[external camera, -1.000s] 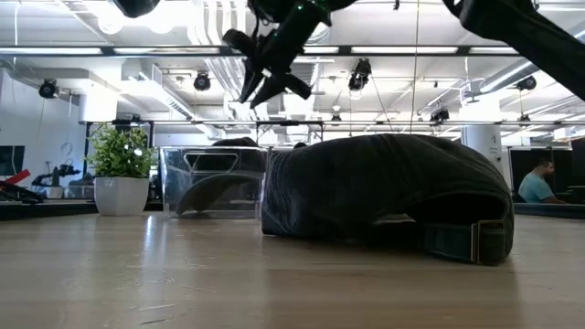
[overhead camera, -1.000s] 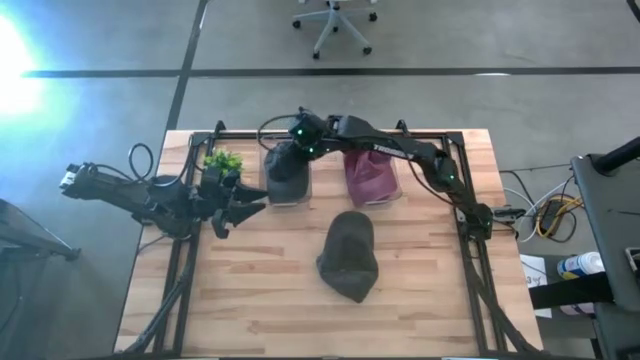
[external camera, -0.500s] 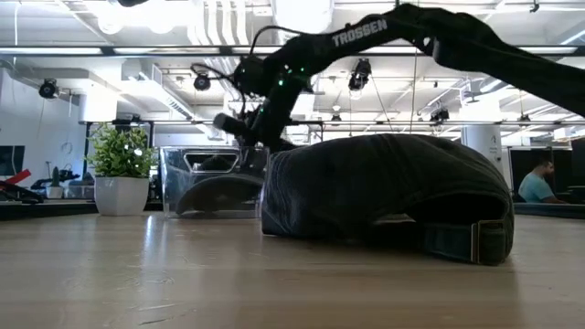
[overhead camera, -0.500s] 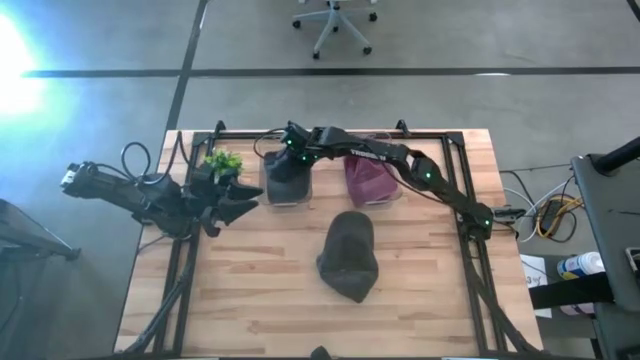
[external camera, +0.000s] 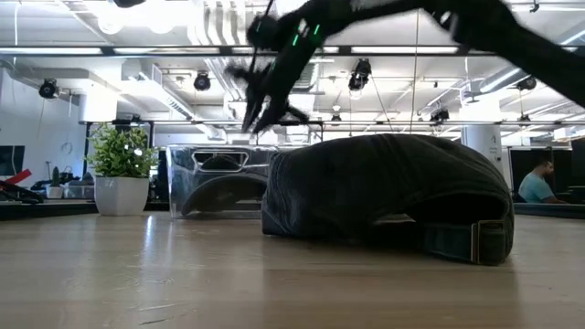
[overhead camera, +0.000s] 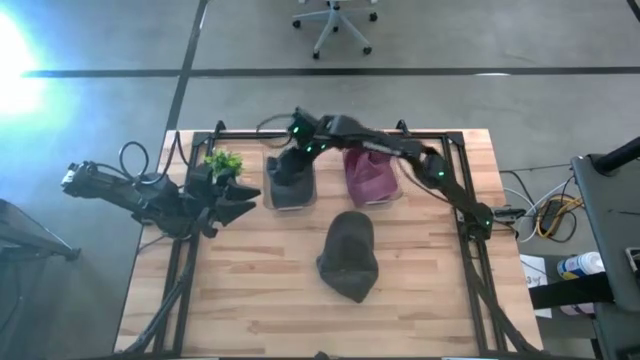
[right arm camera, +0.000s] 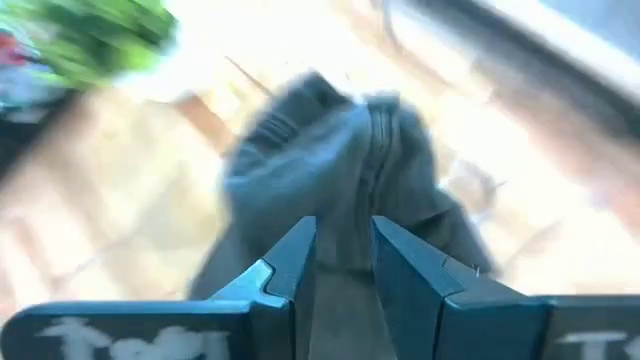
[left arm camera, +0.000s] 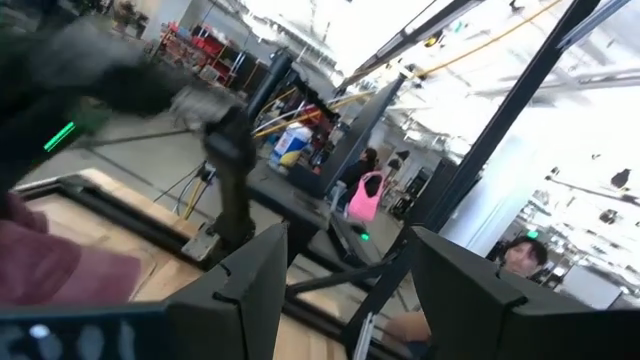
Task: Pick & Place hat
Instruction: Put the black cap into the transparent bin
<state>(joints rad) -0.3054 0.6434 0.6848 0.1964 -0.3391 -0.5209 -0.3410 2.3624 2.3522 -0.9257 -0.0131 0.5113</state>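
A dark cap on a wooden table, with a robot arm up above it

A big dark denim cap (external camera: 388, 196) lies on the light wooden table (external camera: 228, 274) in the middle and right of the frame, with its strap and small buckle at the lower right. Behind it, left of the middle, stands a clear plastic box (external camera: 219, 181) with something dark inside. At the far left sits a small green plant in a white pot (external camera: 121, 172). A dark robot arm (external camera: 475, 23) comes in from the upper right, and its right gripper (external camera: 260, 102) hangs near the top middle, above the box. It looks blurry. A person (external camera: 539, 179) sits far away at the right edge.
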